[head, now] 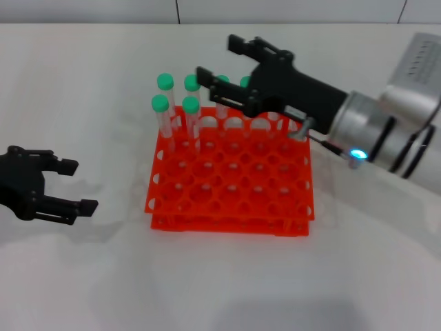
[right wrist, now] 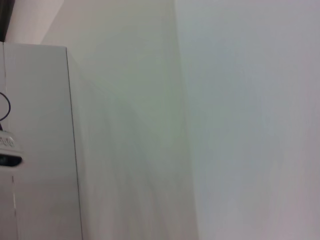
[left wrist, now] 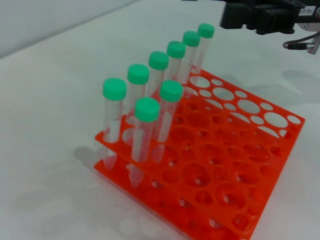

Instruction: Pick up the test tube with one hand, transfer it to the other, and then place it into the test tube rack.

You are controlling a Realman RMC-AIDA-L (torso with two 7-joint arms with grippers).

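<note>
The orange-red test tube rack (head: pixel 238 196) stands mid-table, also filling the left wrist view (left wrist: pixel 235 165). Several green-capped test tubes (head: pixel 191 117) stand upright in its back-left holes, seen close up in the left wrist view (left wrist: pixel 145 132). My right gripper (head: pixel 219 59) hovers open above the rack's back row, with nothing between its fingers. Its lower finger crosses in front of two tubes there. It also shows at the edge of the left wrist view (left wrist: pixel 260 17). My left gripper (head: pixel 77 186) rests open and empty near the table, left of the rack.
White table surface (head: pixel 220 289) surrounds the rack on all sides. A wall seam runs along the far edge of the table. The right wrist view shows only a pale wall and a white cabinet (right wrist: pixel 35 150).
</note>
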